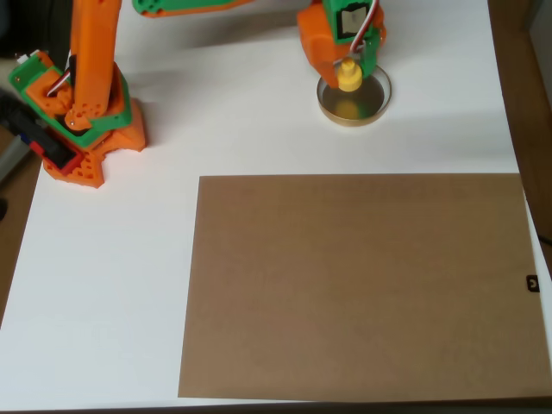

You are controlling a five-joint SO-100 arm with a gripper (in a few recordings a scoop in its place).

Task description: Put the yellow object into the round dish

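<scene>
Overhead view: yellow object (348, 75) is seen over the upper middle part of the round dish (377, 101), at the gripper (348, 65) tip; pinched or just released cannot be told, nor whether it touches the dish floor. Dish sits on white table (259, 112), upper right. Brown cardboard sheet (358, 285) lies well below; orange-green arm base (86, 129) at upper left

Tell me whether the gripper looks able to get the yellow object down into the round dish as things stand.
Probably yes: the gripper holds the yellow object right over the round dish, and nothing lies between them.
</scene>
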